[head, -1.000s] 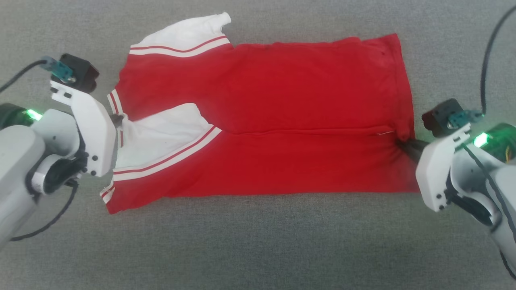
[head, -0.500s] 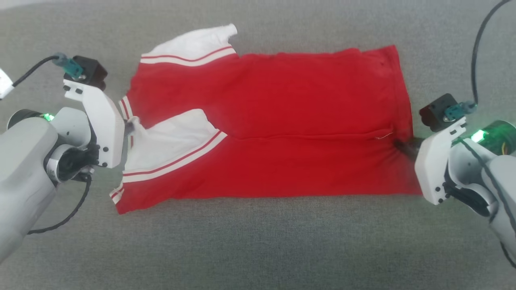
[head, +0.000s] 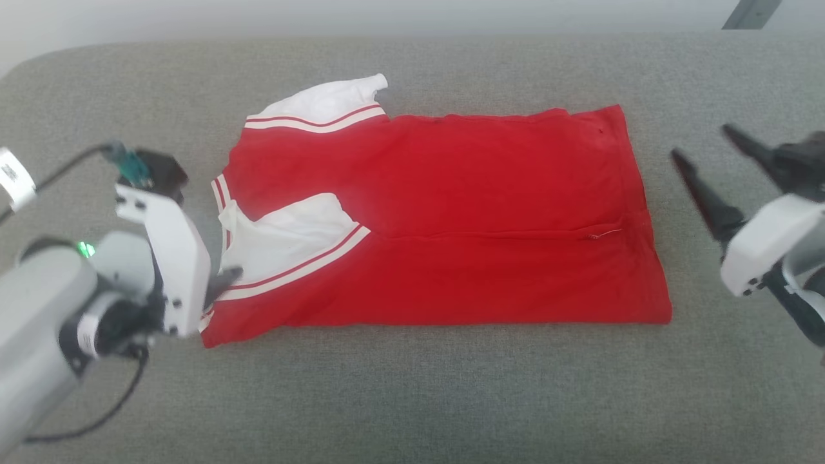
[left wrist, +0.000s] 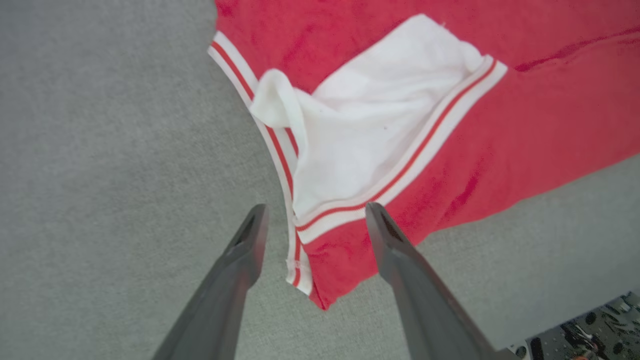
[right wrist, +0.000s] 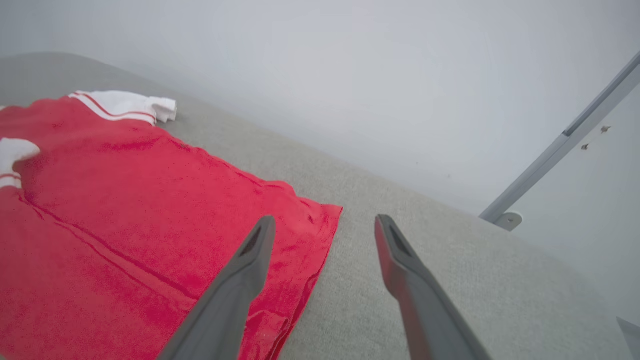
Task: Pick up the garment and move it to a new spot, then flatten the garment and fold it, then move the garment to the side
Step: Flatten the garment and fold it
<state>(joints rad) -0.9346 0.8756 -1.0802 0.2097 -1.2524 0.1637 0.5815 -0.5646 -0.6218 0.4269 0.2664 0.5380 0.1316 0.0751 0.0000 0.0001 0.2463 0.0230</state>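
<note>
The garment, a red shirt with white, red-striped sleeves, lies folded lengthwise and flat on the grey padded surface. My left gripper is open at its left end. In the left wrist view its fingers straddle the striped hem just above the cloth, holding nothing. My right gripper is open and raised off the garment's right edge. In the right wrist view it hovers over the red corner, apart from it.
The grey padded surface reaches beyond the garment on every side. Its far edge meets a pale wall. A slanted metal bar stands at the far right. Past the near edge, speckled floor shows.
Both grippers opened and let go of the garment. The right gripper drew back and up to the right; the left slid toward the near corner. The head camera tilted up.
</note>
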